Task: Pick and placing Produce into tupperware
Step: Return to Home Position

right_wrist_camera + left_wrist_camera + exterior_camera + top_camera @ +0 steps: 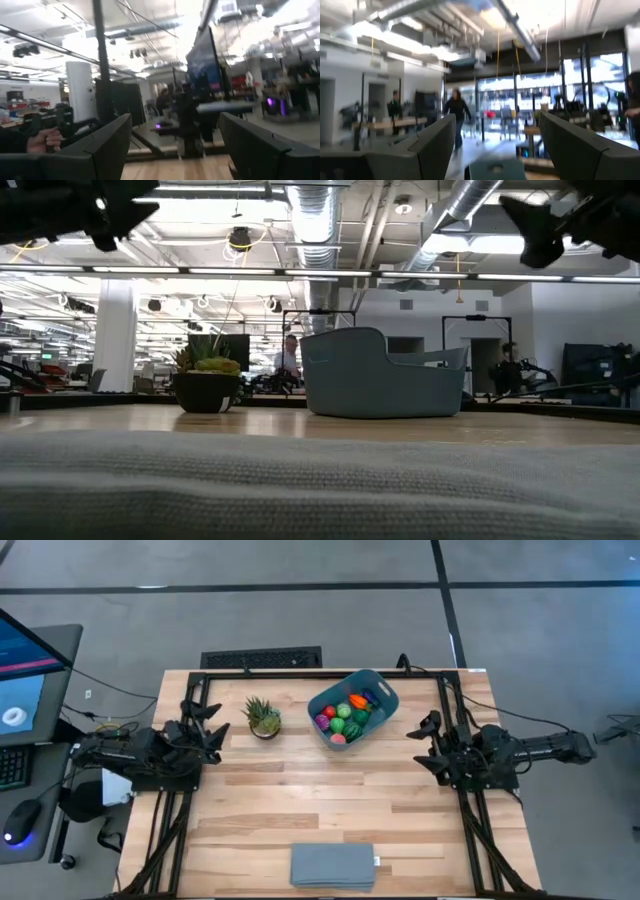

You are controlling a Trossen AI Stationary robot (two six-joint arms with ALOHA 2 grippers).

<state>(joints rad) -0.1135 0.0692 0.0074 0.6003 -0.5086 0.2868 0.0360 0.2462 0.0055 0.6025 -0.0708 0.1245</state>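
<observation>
A wooden table (300,800) is seen from straight above, with 12 o'clock taken as its far edge. The tupperware (316,703), a teal-blue bin set at an angle, is placed at about 1 o'clock from the table's middle. The produce (345,718) is piled inside it, with red, green, orange, magenta and purple pieces showing.

The left gripper (213,726) is held at the table's 9 o'clock edge. Its fingers (435,145) are spread apart and nothing is held between them. From this gripper the bin lies at 3 o'clock, well apart. A small potted plant (263,717) is placed between the two.

The right gripper (425,740) is held at the table's 3 o'clock edge. Its fingers (112,142) are also parted and nothing is held. From it the bin lies at about 10 o'clock, near but not touching.

In the table-level view both grippers are seen raised high above the tabletop. A folded grey-blue cloth (333,866) is laid at the 6 o'clock edge.
</observation>
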